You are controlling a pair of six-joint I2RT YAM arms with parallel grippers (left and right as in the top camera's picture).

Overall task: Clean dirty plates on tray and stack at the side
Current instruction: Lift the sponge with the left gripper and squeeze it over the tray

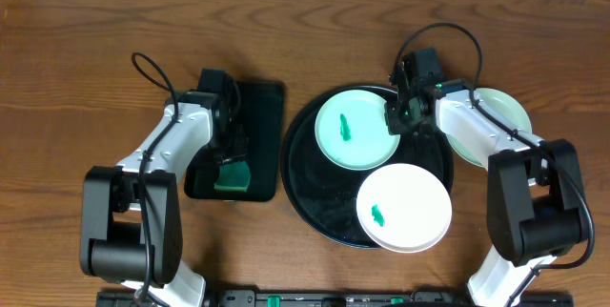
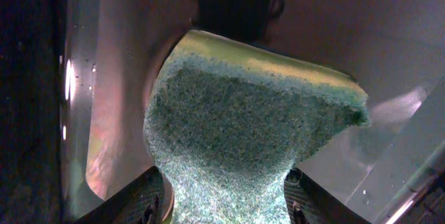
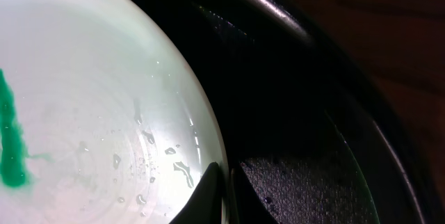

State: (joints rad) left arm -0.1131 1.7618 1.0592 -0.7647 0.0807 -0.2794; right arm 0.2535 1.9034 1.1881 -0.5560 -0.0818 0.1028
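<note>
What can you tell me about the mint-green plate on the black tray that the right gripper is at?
The mint-green plate is round, shallow and glossy, like glazed ceramic or plastic. A bright green smear marks its middle, and water droplets bead near the rim. It lies in the far half of the black tray. The right gripper is shut on its right rim. The white plate meets its lower right edge; whether they overlap is unclear.

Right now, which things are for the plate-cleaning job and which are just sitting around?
For the job: black tray; smeared green plate; smeared white plate; green plate beside the black tray; sponge; left gripper, part open around the sponge; right gripper, shut on the smeared green plate's rim.
Just sitting around: small black tray under the sponge; wooden table.
</note>
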